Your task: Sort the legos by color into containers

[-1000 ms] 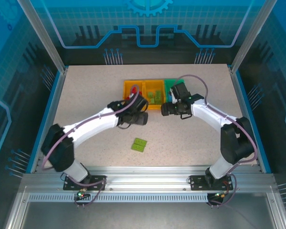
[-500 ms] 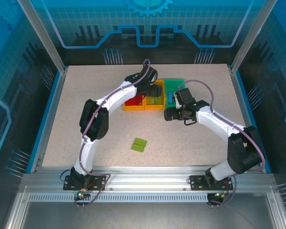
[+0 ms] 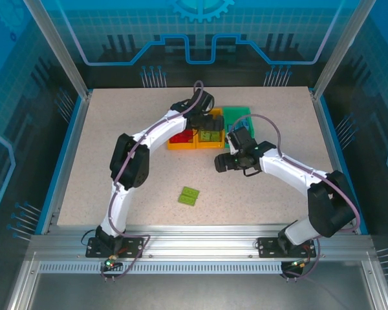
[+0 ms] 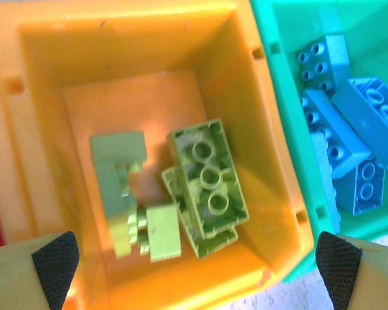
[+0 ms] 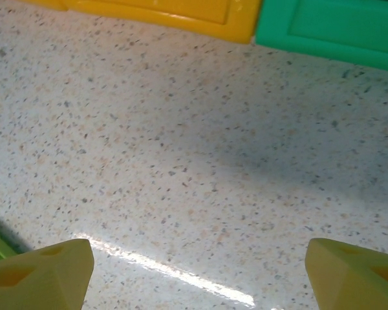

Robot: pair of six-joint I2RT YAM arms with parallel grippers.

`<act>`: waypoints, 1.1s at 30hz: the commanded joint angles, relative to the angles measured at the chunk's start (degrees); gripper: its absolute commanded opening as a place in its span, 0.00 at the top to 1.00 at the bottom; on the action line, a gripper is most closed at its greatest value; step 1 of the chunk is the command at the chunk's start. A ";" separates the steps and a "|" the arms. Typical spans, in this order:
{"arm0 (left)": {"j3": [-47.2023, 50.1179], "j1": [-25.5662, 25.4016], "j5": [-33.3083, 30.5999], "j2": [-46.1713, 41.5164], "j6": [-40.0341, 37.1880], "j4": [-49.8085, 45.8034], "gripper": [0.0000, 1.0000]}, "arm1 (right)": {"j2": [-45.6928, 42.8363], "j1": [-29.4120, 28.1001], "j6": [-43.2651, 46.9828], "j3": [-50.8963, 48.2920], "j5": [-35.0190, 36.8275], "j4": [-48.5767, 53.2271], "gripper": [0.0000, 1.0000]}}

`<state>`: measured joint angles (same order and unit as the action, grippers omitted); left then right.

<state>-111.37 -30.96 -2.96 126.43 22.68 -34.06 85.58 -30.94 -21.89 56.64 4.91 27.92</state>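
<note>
Left claw [image 4: 197, 258] wide open, empty; lime legos [image 4: 207, 187] mid-frame, just above its tips, in orange bin [image 4: 149, 39]. Right claw [image 5: 197, 268] open, empty.

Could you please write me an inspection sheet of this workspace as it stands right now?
Surface: speckled table, bare apart from the job's things.
Job's things: green bricks in the middle yellow bin; blue bricks in the green bin; red bricks in the left yellow bin; two loose green bricks on the table.
Clutter: nothing seen.
Grippers: left gripper open above the middle yellow bin, holding nothing; right gripper open over bare table, holding nothing.
Cables: purple cables run along both arms.
Surroundings: blue panels and a metal frame.
</note>
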 commanded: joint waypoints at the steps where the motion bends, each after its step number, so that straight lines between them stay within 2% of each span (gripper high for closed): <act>1: 5.67 0.00 -0.86 -10.24 2.55 0.02 0.01 | -1.29 -2.29 -0.93 -0.80 -0.23 -0.61 0.13; 4: 15.67 -0.56 -1.97 -17.59 0.95 1.11 0.01 | -1.48 -2.56 -1.67 -1.26 1.84 -0.18 0.13; 8: 31.07 -2.67 -7.62 -27.89 0.21 -0.37 0.01 | -3.61 -0.52 -1.89 -2.93 2.22 -0.32 0.11; 11: 41.44 -6.54 -9.56 -34.95 1.87 -0.55 0.01 | -5.45 1.75 -2.04 -3.75 2.57 0.29 0.10; 15: 49.47 -12.98 -11.61 -39.96 4.87 -1.53 0.01 | -8.37 6.32 -2.43 -5.26 0.25 0.02 0.09; 20: 54.45 -17.91 -9.65 -39.64 6.94 0.56 0.01 | -11.63 11.26 -2.58 -5.93 -0.46 1.04 0.08; 25: 54.25 -19.98 -8.40 -35.46 5.84 0.87 0.01 | -14.88 14.90 -3.24 -9.43 -1.91 1.34 0.07; 33: 50.91 -21.02 -7.11 -29.07 5.19 0.49 0.01 | -17.51 17.29 -3.25 -11.29 -2.68 2.04 0.06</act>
<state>-57.87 -51.70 -11.35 95.48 28.14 -33.41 69.34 -14.90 -24.47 46.37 3.64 29.02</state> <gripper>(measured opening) 0.987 0.940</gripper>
